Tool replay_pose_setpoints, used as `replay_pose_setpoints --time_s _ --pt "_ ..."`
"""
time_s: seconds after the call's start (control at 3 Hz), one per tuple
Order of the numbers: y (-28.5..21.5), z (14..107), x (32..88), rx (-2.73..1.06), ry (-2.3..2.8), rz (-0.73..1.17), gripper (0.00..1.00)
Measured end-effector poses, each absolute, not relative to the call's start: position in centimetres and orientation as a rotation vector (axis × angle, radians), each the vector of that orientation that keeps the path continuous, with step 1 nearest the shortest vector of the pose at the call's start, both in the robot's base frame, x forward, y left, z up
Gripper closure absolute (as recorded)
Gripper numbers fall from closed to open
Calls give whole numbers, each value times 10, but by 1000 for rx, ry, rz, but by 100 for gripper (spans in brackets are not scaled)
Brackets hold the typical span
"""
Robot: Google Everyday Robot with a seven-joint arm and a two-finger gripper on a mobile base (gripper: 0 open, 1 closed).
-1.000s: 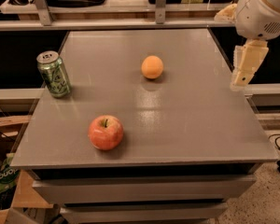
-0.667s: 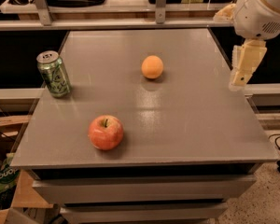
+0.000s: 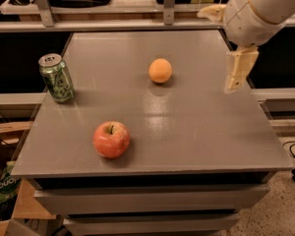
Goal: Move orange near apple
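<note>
Gripper (image 3: 234, 82) over table (image 3: 196, 136) right edge; orange (image 3: 160, 70) well apart, mid-table.

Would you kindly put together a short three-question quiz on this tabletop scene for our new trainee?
1. True or false: the orange already touches the apple.
2. Which thing stands nearest the left edge of the table, as pictured? A: the green can. B: the orange. C: the apple.
3. Fill in: the gripper hangs over the table's ____ side, apart from both fruits.

Key: 1 false, they lie well apart. 2 A. 3 right.
</note>
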State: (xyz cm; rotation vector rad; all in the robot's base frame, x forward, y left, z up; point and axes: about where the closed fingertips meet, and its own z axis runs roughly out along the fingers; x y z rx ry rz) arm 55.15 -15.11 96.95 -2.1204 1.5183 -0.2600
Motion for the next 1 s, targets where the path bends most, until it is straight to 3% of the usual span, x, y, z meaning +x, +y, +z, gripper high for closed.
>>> replay_pose_setpoints --time_s 1.0 --pt "-61 955 572 -2506 781 -308 0"
